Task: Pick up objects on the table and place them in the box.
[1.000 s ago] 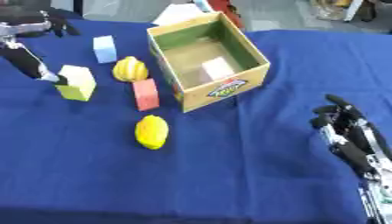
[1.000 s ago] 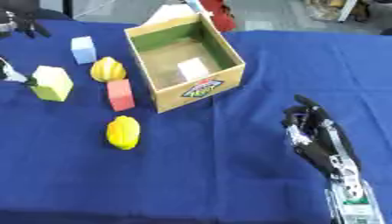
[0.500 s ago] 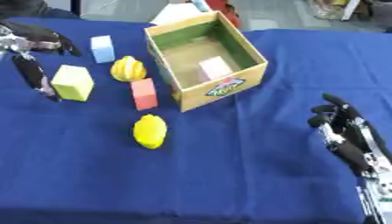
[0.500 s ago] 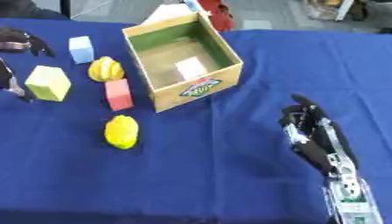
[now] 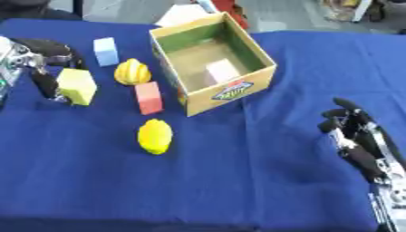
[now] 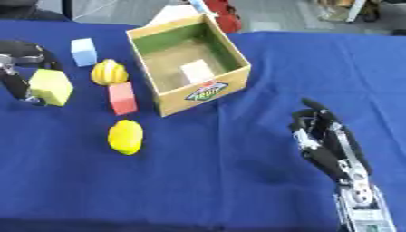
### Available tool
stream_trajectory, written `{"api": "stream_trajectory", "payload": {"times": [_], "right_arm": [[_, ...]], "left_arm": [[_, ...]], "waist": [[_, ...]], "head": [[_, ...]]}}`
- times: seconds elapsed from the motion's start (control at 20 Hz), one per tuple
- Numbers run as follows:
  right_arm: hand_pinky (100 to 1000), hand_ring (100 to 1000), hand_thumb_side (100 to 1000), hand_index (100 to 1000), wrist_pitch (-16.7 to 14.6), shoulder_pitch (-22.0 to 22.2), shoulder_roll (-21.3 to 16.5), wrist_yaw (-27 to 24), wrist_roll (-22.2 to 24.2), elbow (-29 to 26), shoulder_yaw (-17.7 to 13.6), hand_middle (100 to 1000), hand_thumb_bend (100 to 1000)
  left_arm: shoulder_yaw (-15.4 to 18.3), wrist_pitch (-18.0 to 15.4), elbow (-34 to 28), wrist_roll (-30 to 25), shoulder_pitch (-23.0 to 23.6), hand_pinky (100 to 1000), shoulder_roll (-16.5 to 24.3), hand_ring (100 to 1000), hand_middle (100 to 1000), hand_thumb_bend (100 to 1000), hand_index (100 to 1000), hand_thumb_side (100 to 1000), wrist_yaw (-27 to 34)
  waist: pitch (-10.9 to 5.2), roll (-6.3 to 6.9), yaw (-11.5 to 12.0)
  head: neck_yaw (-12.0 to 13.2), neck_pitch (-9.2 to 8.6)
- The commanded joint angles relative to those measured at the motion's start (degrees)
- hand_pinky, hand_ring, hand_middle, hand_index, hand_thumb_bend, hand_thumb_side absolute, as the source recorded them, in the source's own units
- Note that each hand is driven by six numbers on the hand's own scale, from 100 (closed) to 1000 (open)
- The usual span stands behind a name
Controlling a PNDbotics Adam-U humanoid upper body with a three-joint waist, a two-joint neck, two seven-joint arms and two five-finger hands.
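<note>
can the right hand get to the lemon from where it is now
Probably yes. The right hand sits idle and open at the lower right, and only bare blue cloth lies between it and the lemon. The box stands farther back, off that path.

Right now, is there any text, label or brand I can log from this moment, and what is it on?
Box, front wall: one colourful oval label, lettering too blurred to read.
Blocks, fruit and blue tablecloth: no text visible.
</note>
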Motion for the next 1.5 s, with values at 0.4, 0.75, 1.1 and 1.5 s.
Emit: {"api": "stream_trajectory", "payload": {"times": [0.4, 0.75, 1.1, 1.5], "right_arm": [[657, 626, 365, 903, -0.2, -0.4, -0.9, 0.0, 0.2, -0.6, 0.0, 662, 100], [657, 626, 364, 903, -0.3, -0.3, -0.4, -0.1, 1.0, -0.4, 0.9, 662, 100], [657, 626, 356, 903, -0.4, -1.0, 0.4, -0.3, 1.9, -0.3, 1.9, 662, 100], [657, 626, 355, 903, -0.6, -1.4, 1.0, -0.4, 2.7, -0.2, 2.6, 662, 100]], "left_arm": [[1.6, 0.0, -11.5, 1.3, -6.0, 736, 0.6, 513, 462, 407, 615, 165, 0.9], [-0.9, -1.2, -13.4, 5.9, -15.4, 749, -10.6, 532, 476, 426, 635, 153, -4.1], [-2.6, -3.2, -5.3, 16.0, -17.7, 755, -22.2, 555, 496, 422, 660, 150, -14.7], [-3.1, -1.5, -0.6, 27.1, -17.5, 785, -27.6, 655, 613, 452, 765, 164, -22.3]], "waist": [[-2.02, 0.55, 0.1], [-2.28, 0.51, -1.1], [-1.24, -0.11, -4.9], [-0.45, -0.39, -6.8]], "head": [[-0.4, 0.08], [0.4, 0.05], [2.2, -0.97], [3.2, -1.70]]}}
